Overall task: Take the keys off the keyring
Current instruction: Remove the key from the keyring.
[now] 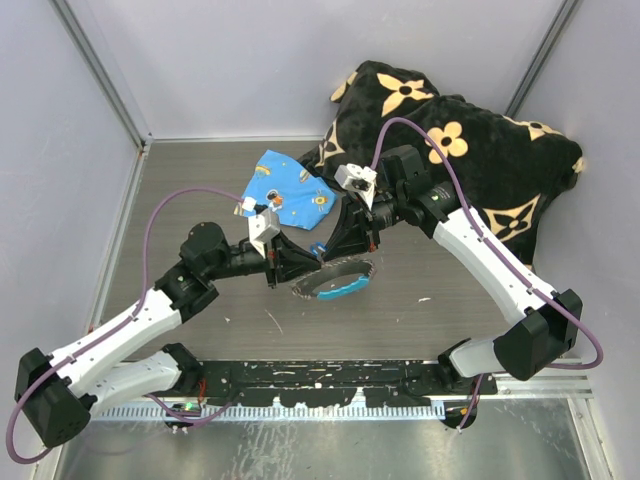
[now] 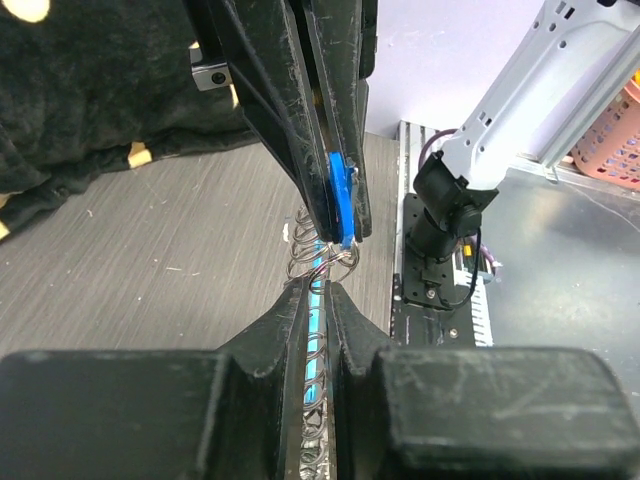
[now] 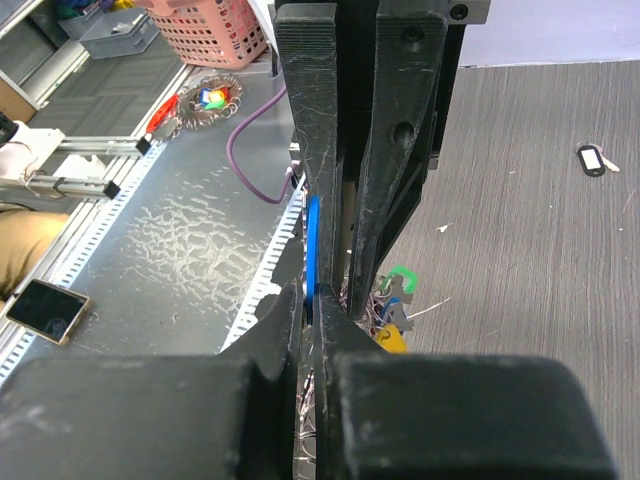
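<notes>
Both your claws meet over the keyring [image 1: 335, 286] at mid-worktop [image 1: 200, 190]: your left claw [image 2: 316, 292] pinches the keyring, your right claw [image 3: 318, 305] is pressed onto a blue tab [image 2: 342, 200], keys [image 3: 392, 305] just beside.

The blanket [image 1: 500, 150] is black with tan flowers, the cloth [image 1: 285, 190] blue-printed, the keyring [image 1: 340, 290] part light-blue, one key [image 2: 340, 200] deep blue.

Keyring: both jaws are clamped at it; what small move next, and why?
Probably draw the right gripper slightly away while the left gripper holds. The left pinches the keyring; the right is shut on a blue tab at its coil, with keys bunched beside.
</notes>
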{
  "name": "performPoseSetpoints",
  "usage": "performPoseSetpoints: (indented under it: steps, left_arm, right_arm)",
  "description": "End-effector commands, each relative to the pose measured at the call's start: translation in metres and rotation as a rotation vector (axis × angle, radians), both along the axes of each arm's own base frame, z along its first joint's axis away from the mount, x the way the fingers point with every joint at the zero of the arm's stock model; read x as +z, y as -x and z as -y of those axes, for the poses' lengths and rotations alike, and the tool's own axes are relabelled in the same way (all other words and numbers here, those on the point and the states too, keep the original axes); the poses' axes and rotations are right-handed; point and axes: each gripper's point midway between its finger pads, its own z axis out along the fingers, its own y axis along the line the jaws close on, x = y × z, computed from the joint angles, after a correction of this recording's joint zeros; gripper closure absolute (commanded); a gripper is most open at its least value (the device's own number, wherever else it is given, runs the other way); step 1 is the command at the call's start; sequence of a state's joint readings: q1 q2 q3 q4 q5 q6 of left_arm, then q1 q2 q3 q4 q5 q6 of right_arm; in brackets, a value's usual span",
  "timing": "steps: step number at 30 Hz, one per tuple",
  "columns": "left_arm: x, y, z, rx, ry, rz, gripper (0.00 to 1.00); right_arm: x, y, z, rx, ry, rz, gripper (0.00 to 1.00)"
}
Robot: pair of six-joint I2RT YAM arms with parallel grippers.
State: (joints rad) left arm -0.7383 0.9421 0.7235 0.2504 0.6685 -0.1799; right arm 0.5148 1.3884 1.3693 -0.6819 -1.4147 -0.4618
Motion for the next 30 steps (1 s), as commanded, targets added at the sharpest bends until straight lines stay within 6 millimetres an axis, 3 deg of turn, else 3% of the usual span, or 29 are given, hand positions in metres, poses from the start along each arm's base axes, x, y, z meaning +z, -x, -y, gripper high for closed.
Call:
performPoseSetpoints:
  steps: [1, 30]
  left_arm:
    - [0.026, 0.005, 0.003, -0.051, 0.068, 0.036, 0.88]
    - [0.003, -0.002, 0.008, -0.062, 0.023, -0.081, 0.78]
  right_arm:
    - [0.017, 0.005, 0.001, 0.037, -0.054, 0.036, 0.99]
    - [0.016, 0.002, 0.001, 0.027, -0.049, 0.051, 0.99]
